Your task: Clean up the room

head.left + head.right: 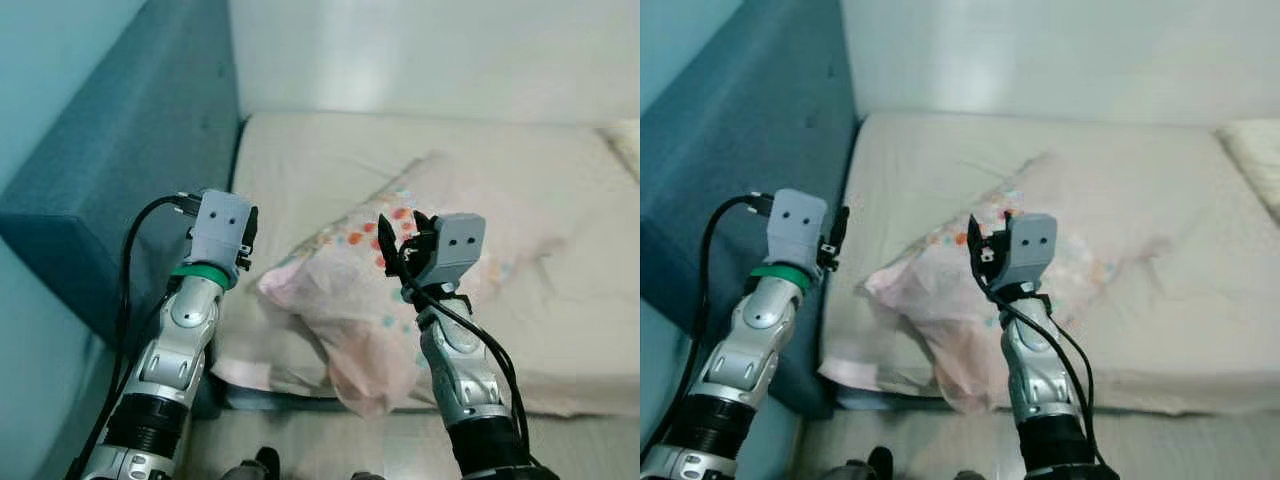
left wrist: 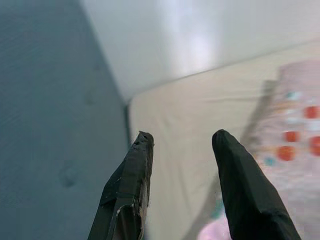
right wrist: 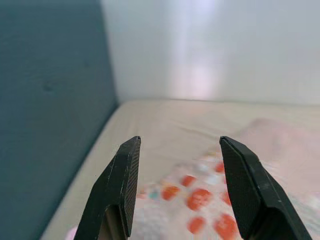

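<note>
Left eye view: spotted pillow (image 1: 370,300) on beige bed (image 1: 520,180), blue headboard (image 1: 130,170) beside.

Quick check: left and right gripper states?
Left gripper: open, holding nothing.
Right gripper: open, holding nothing, above the pillow.

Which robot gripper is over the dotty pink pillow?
The right gripper. It hangs open above the pink pillow with the coloured dots. The left gripper, also open, is off to the side by the blue headboard.
</note>
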You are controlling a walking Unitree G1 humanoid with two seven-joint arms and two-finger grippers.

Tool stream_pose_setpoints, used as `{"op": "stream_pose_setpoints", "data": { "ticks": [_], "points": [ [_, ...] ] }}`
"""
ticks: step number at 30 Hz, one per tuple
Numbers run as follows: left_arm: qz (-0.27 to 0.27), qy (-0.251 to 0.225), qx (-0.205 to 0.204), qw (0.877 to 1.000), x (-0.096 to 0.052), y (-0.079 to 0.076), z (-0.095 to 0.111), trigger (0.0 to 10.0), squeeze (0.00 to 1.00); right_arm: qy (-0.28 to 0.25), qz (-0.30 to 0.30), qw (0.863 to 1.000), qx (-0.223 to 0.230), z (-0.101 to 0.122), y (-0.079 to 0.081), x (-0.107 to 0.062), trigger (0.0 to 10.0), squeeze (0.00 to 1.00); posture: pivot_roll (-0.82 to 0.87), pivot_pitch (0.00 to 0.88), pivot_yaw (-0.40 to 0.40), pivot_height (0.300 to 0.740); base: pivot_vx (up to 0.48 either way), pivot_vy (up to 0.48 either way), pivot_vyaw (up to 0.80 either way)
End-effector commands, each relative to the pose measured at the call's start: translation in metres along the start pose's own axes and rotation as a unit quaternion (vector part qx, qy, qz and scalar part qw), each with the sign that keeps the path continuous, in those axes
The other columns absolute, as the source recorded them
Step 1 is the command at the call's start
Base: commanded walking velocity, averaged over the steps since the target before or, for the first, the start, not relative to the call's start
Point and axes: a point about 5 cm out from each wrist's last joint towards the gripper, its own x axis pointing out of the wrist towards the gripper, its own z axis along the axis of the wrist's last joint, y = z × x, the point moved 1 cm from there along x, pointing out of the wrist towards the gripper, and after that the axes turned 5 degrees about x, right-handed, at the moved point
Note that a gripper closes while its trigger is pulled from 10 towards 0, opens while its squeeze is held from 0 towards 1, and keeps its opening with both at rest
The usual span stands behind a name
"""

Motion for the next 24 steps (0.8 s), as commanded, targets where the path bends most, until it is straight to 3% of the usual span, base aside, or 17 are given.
{"op": "stream_pose_setpoints", "data": {
  "ticks": [1,20,24],
  "points": [
    [-0.008,0.01,0.004,1.0,-0.0025,-0.0036,-0.0064,10.0,0.0,0.018,-0.015,1.0,0.003,-0.0081,-0.0064,-0.0054,10.0,0.0,-0.08,0.062,0.036,0.74,0.0,0.0,-0.8],
    [-0.012,-0.011,0.012,1.0,-0.0023,-0.0038,-0.0021,10.0,0.0,0.013,-0.006,1.0,0.001,-0.0077,-0.0025,-0.0057,10.0,0.0,-0.08,0.063,0.042,0.74,0.0,0.0,0.0],
    [-0.013,-0.016,0.014,1.0,-0.0024,-0.004,-0.001,10.0,0.0,0.013,-0.005,1.0,0.001,-0.0078,-0.0023,-0.0056,10.0,0.0,-0.08,0.062,0.042,0.74,0.334,0.0,0.0]
  ]
}}
